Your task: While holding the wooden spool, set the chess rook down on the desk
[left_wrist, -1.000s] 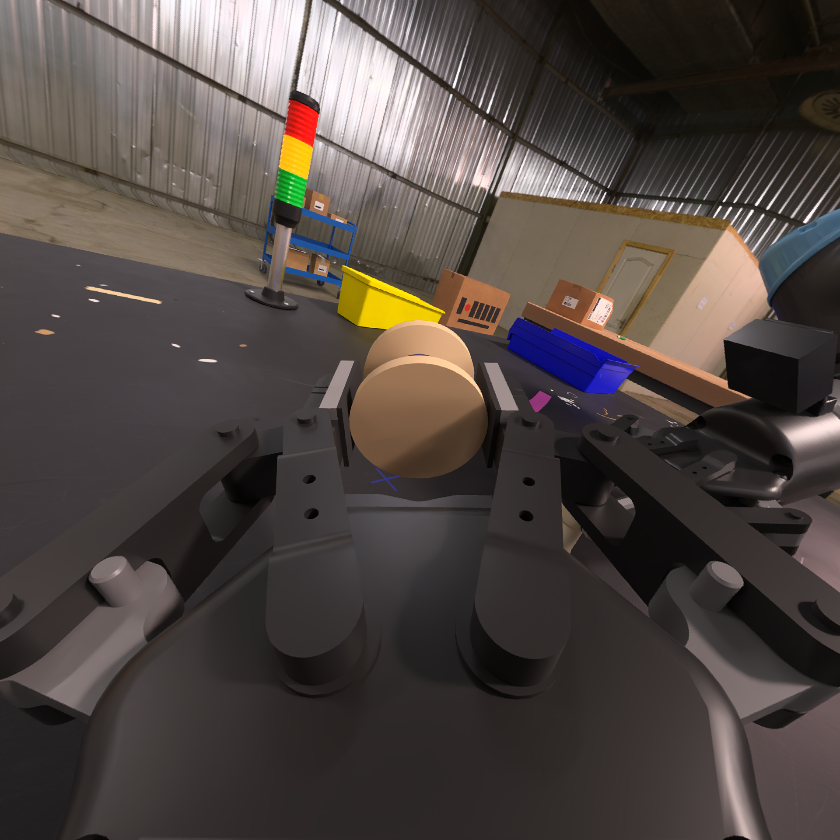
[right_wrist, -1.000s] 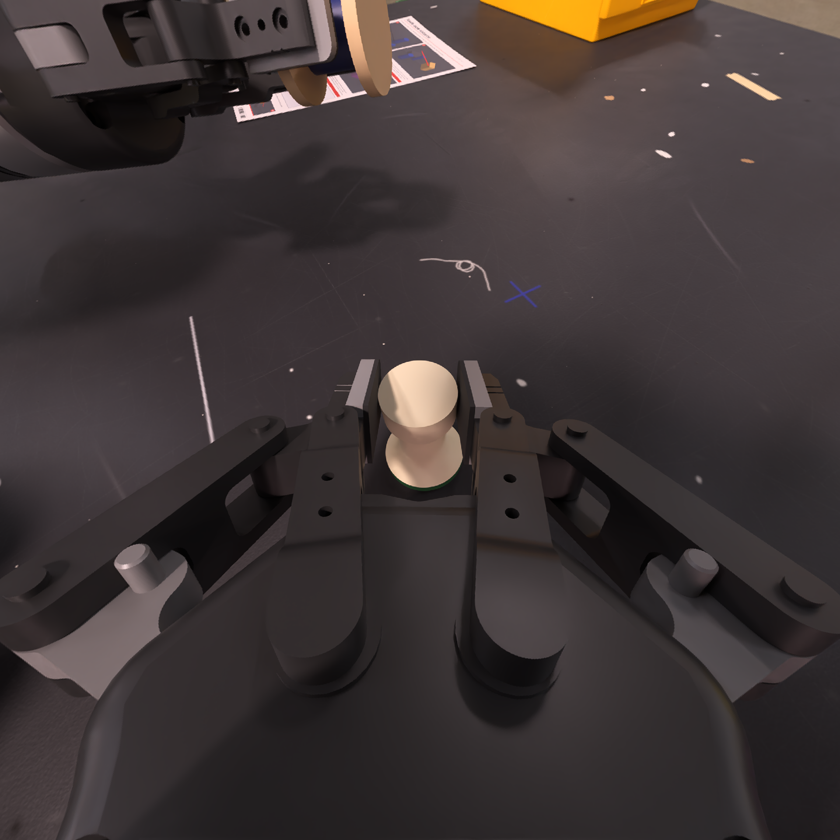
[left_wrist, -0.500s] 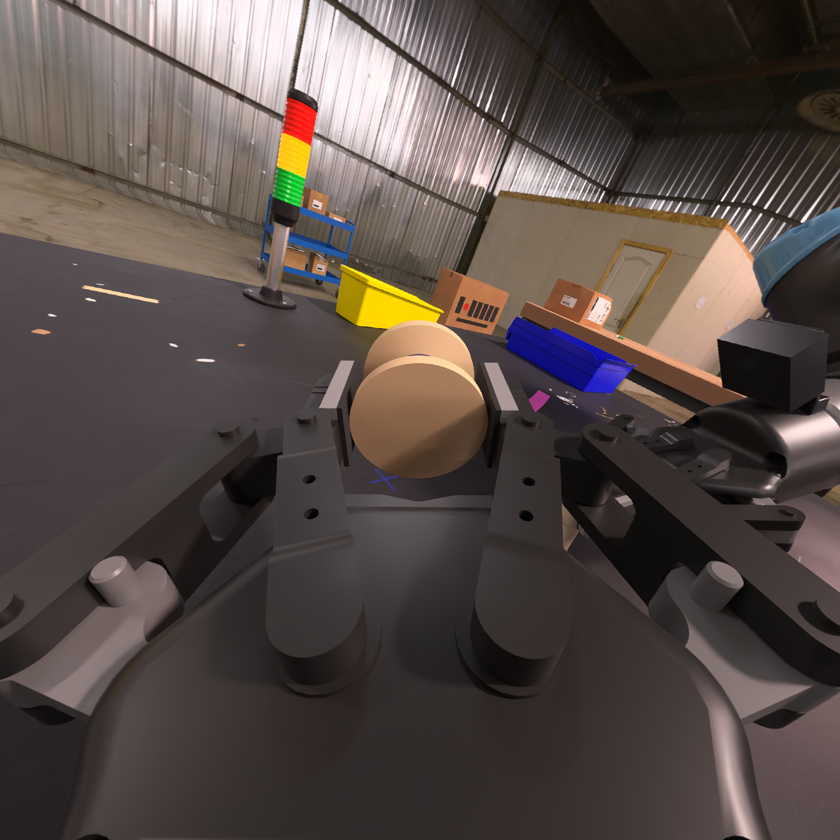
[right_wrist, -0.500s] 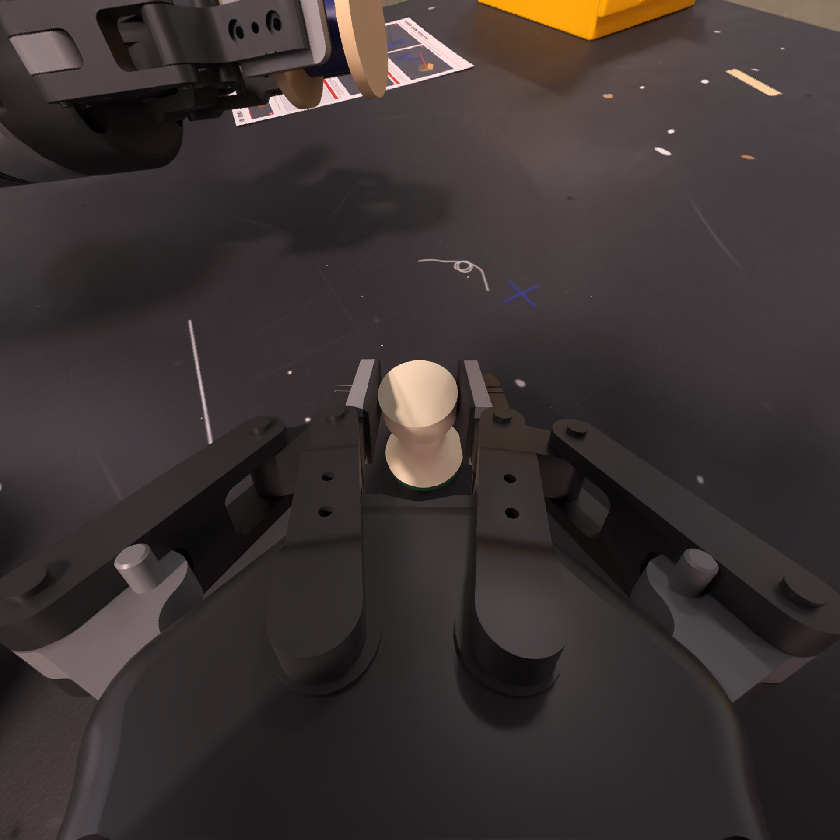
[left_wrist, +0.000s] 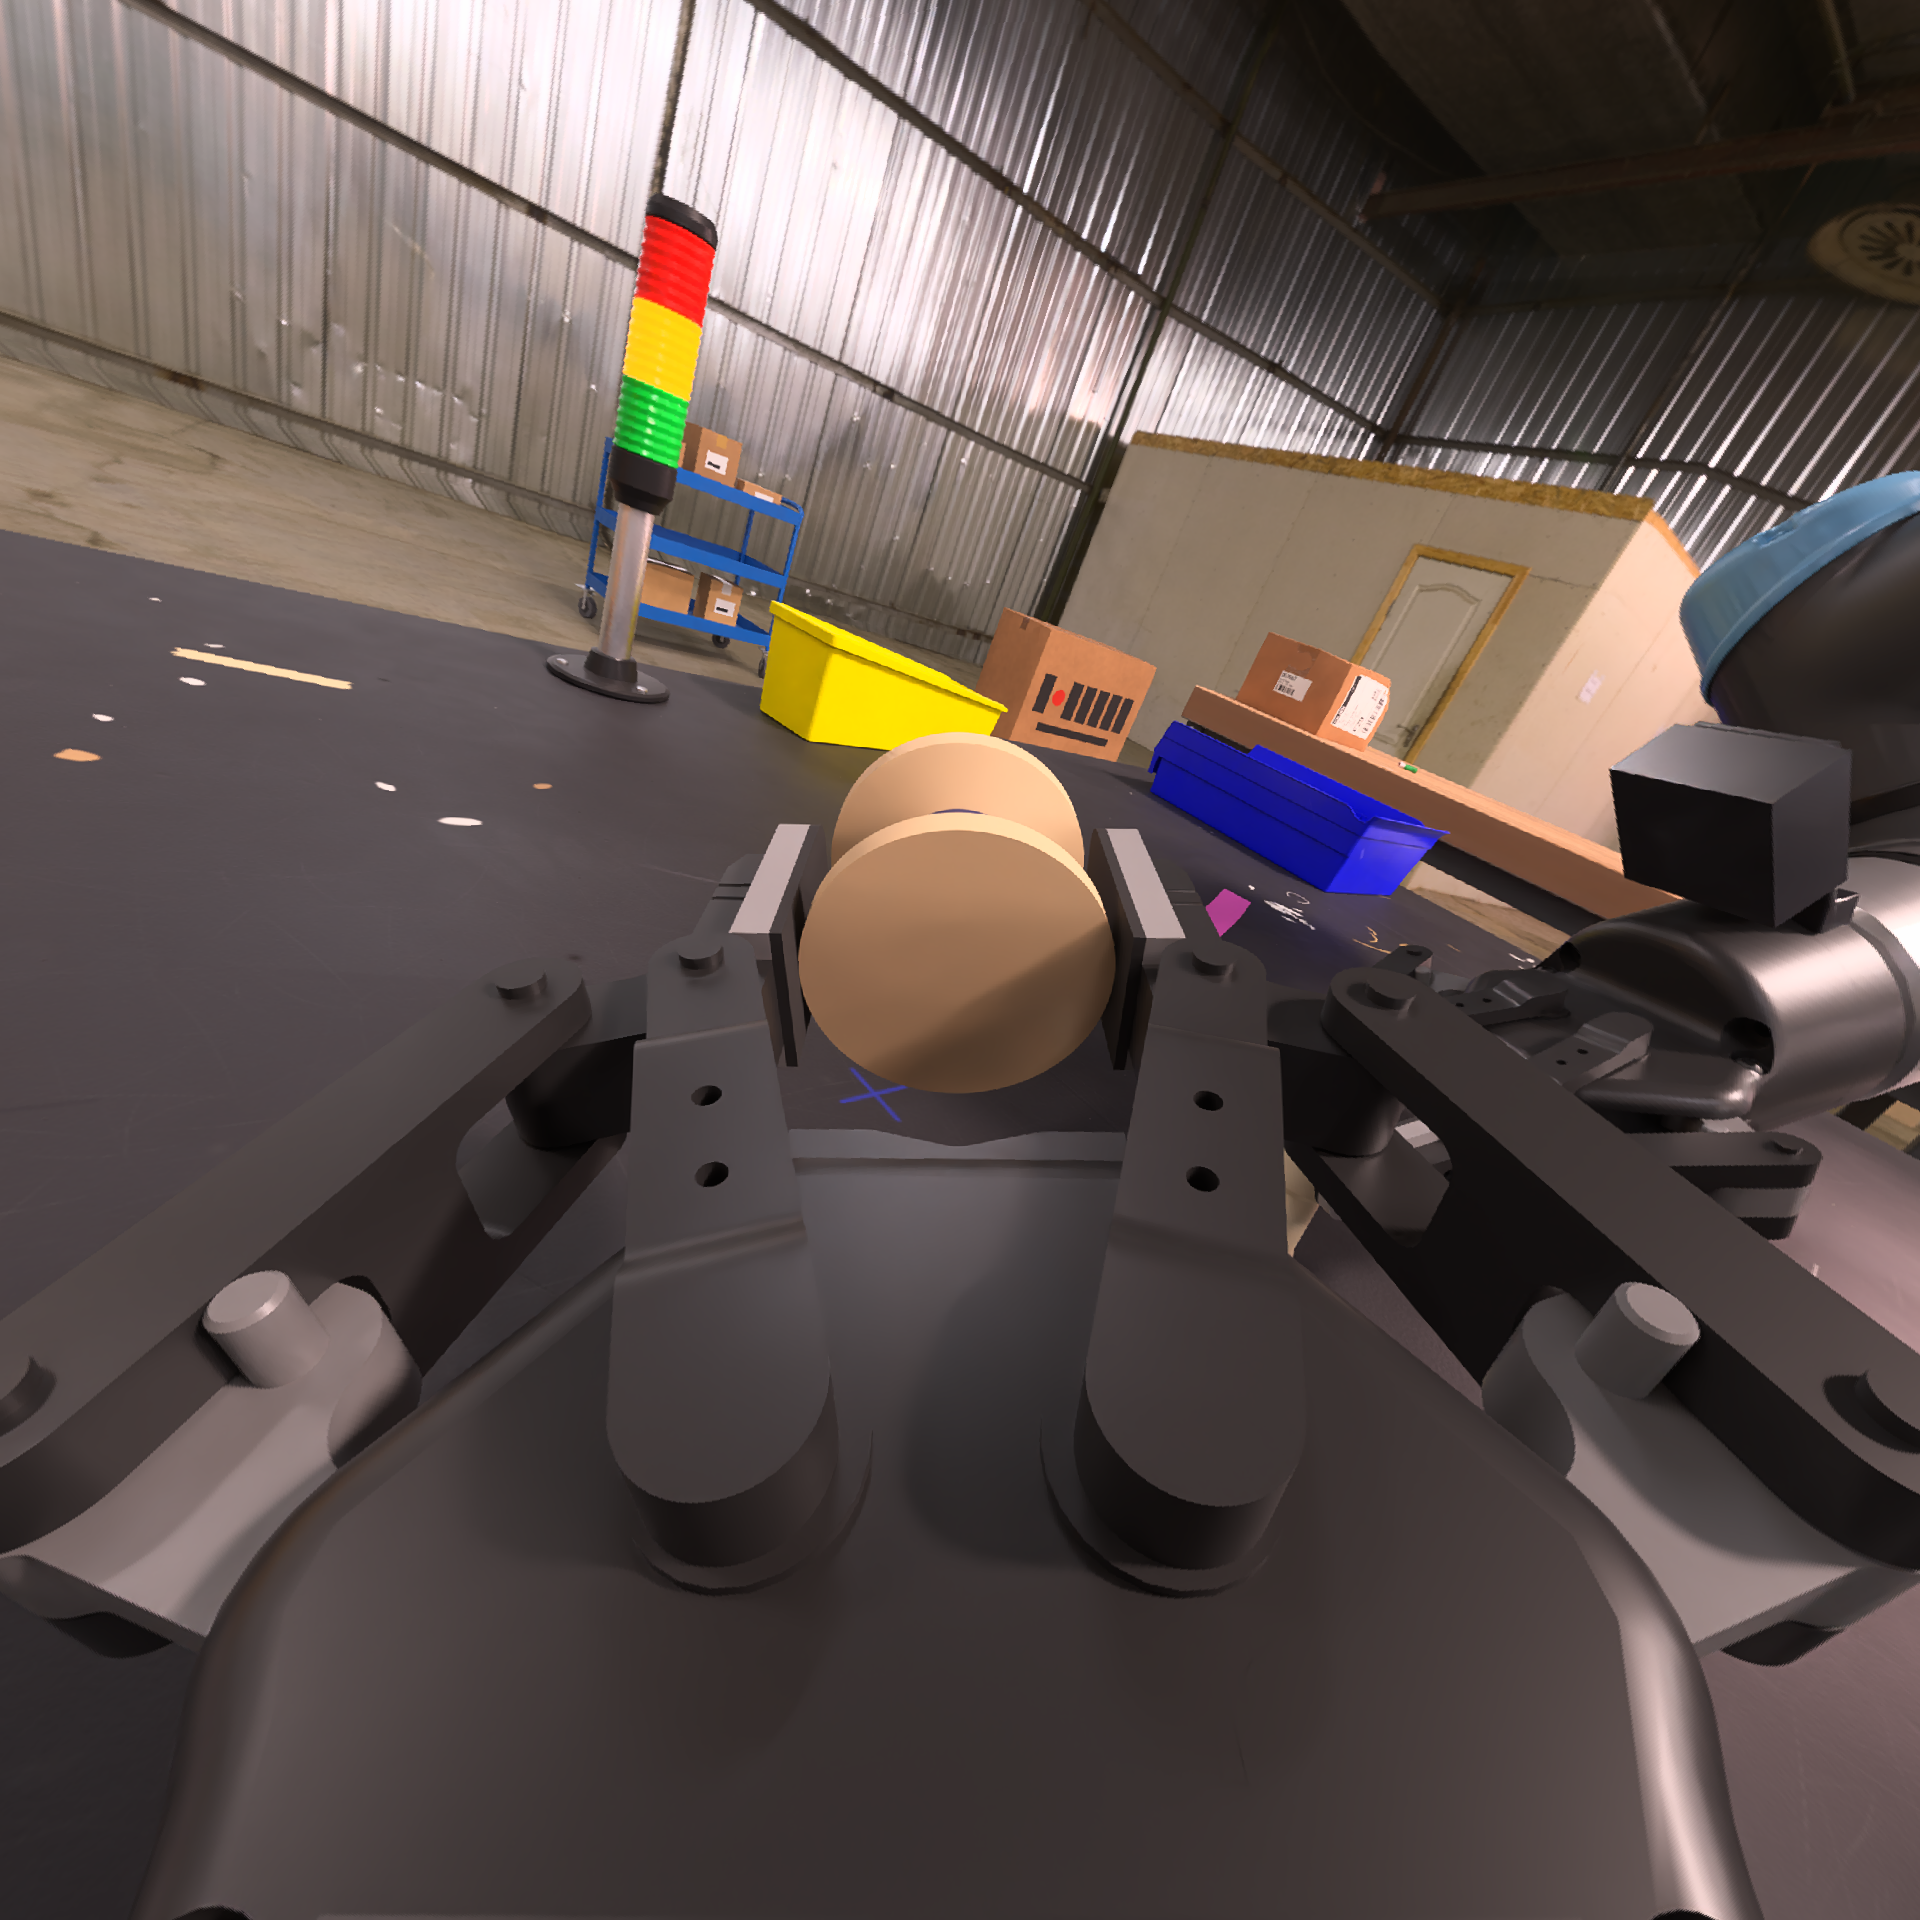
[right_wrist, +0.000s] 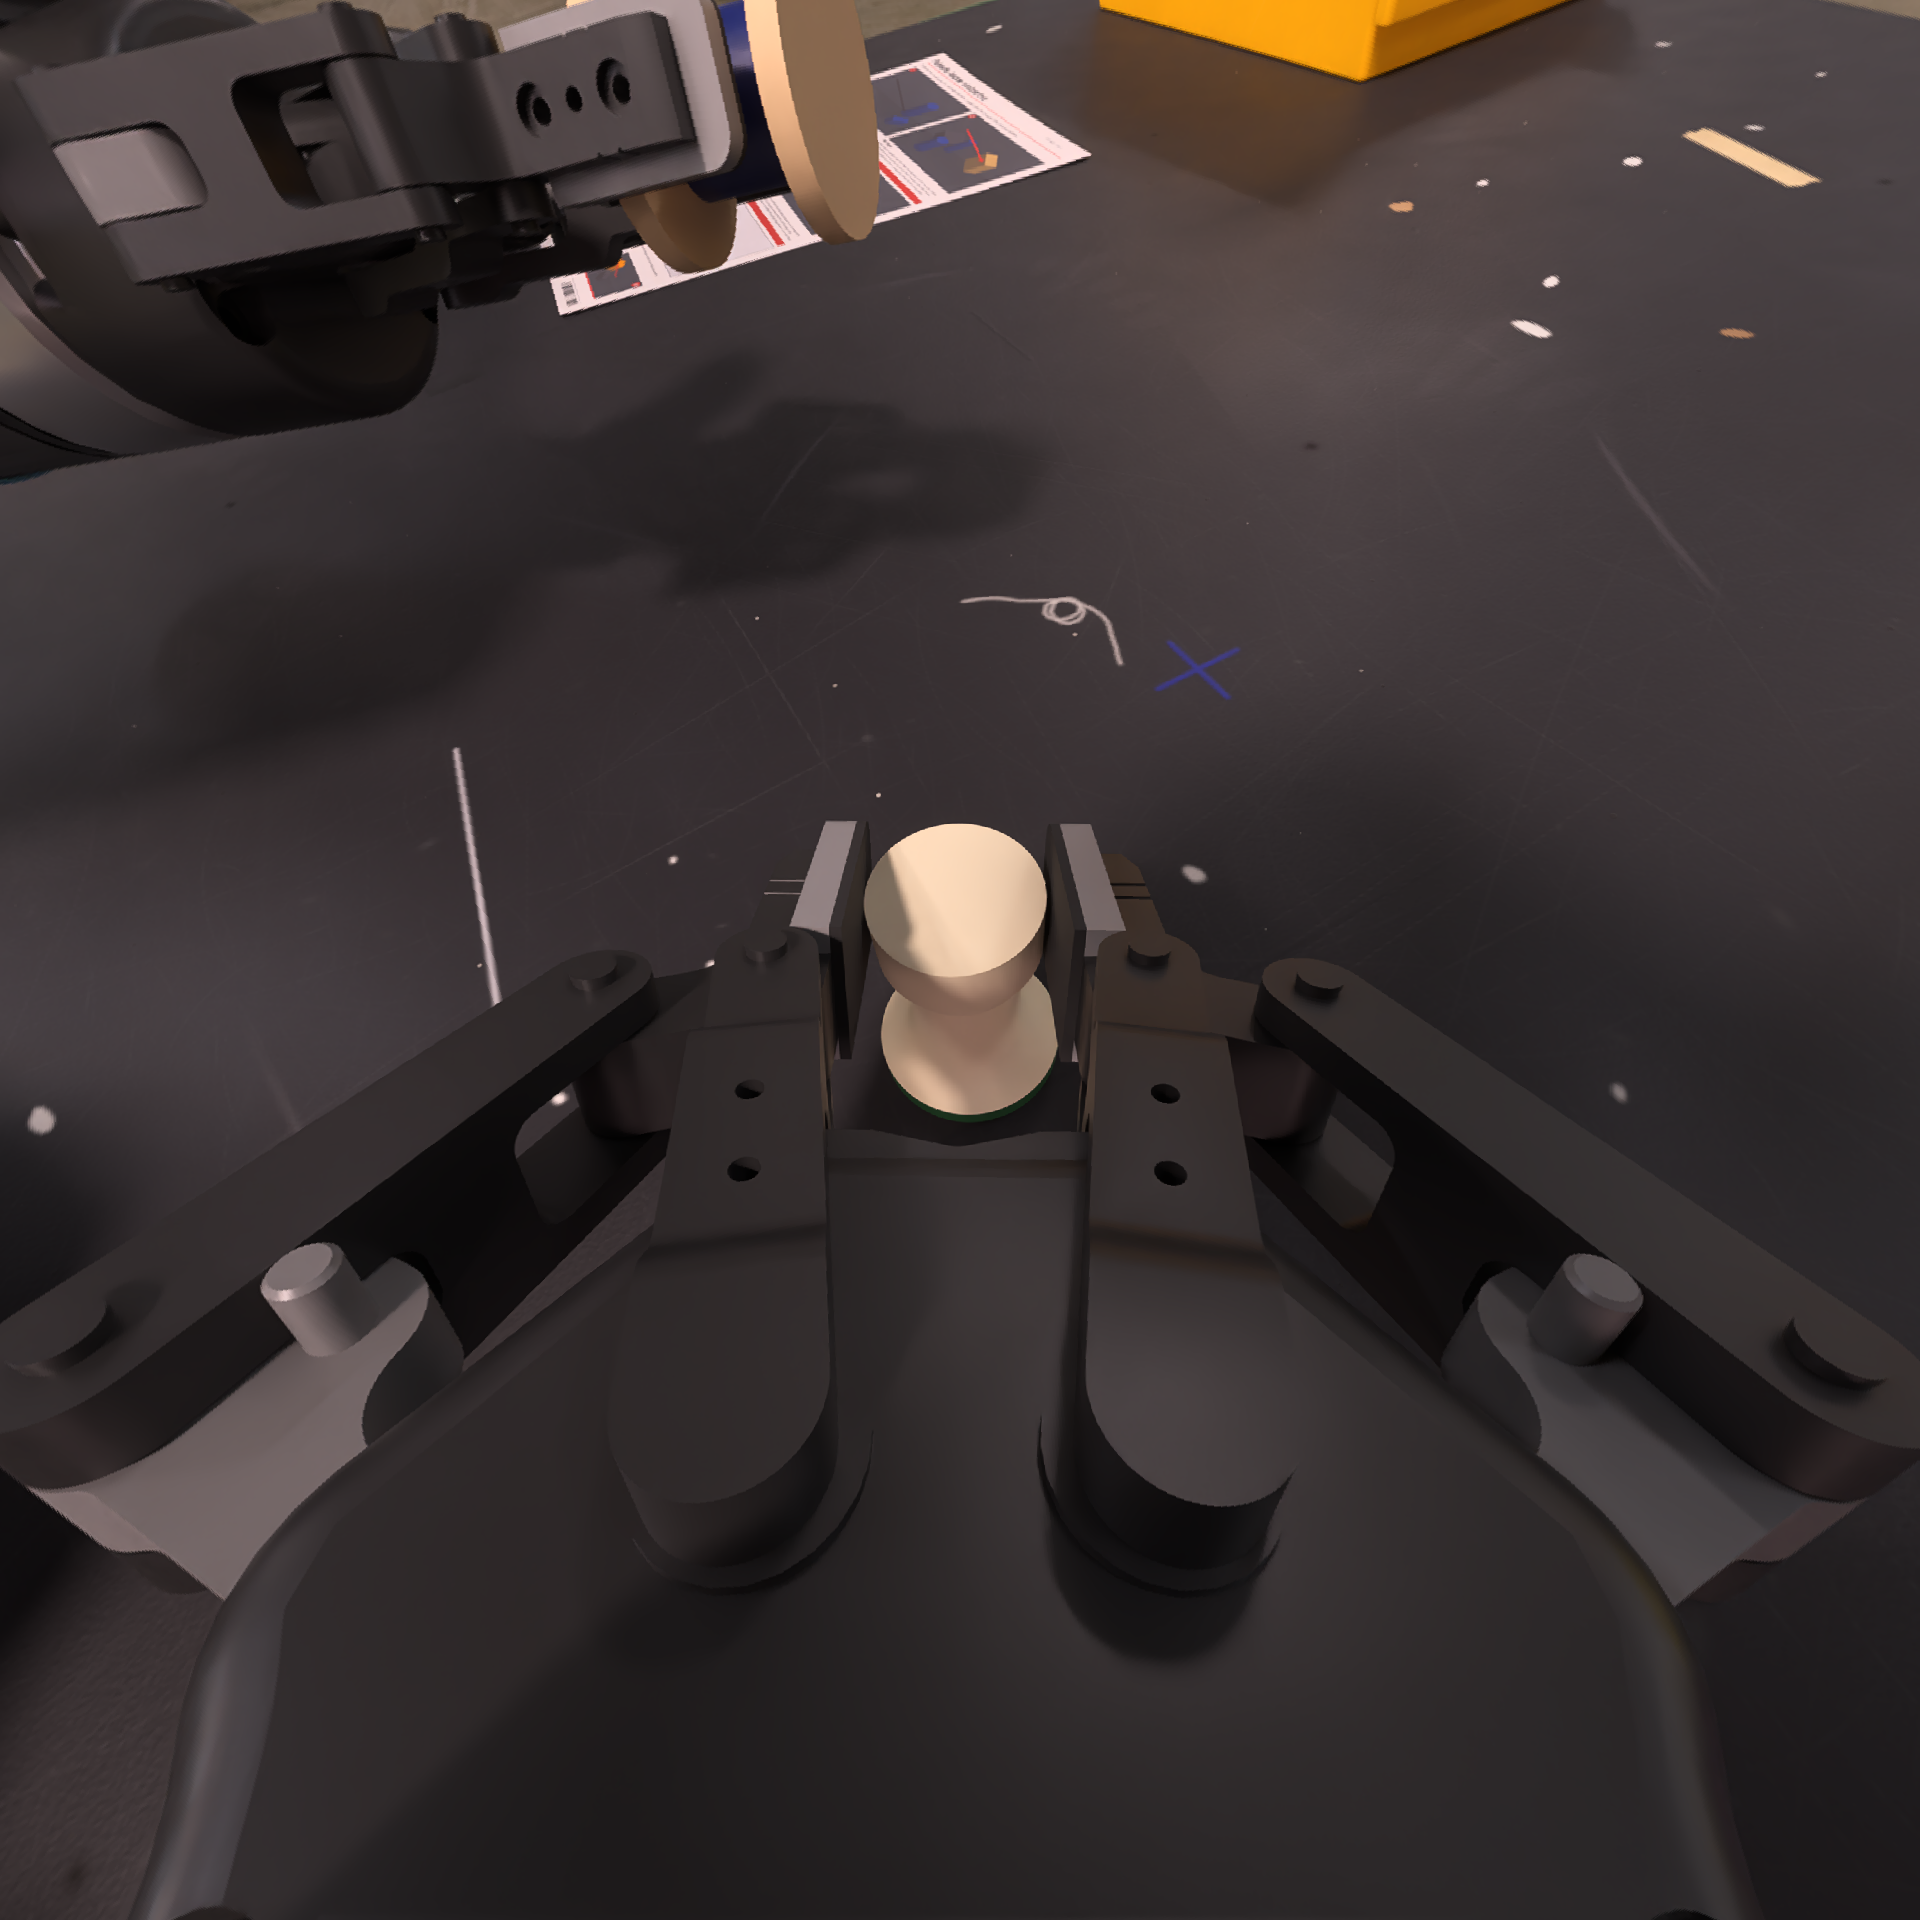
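Observation:
My left gripper is shut on the wooden spool, a tan spool with two round flanges and a dark blue core, held above the dark desk. In the right wrist view the left gripper and the spool show at the top left, well above the desk. My right gripper is shut on the cream chess rook, which has a thin green base. The rook is low over the desk; I cannot tell whether it touches. The right gripper's body shows at the right of the left wrist view.
A blue cross mark and a loose white thread lie ahead of the rook. A printed sheet and an orange bin lie farther off. A signal tower, yellow bin, cardboard box and blue tray stand at the far edge.
Almost nothing has changed. Both grippers keep their grips; the left gripper with the spool has drifted very slightly in the right wrist view.

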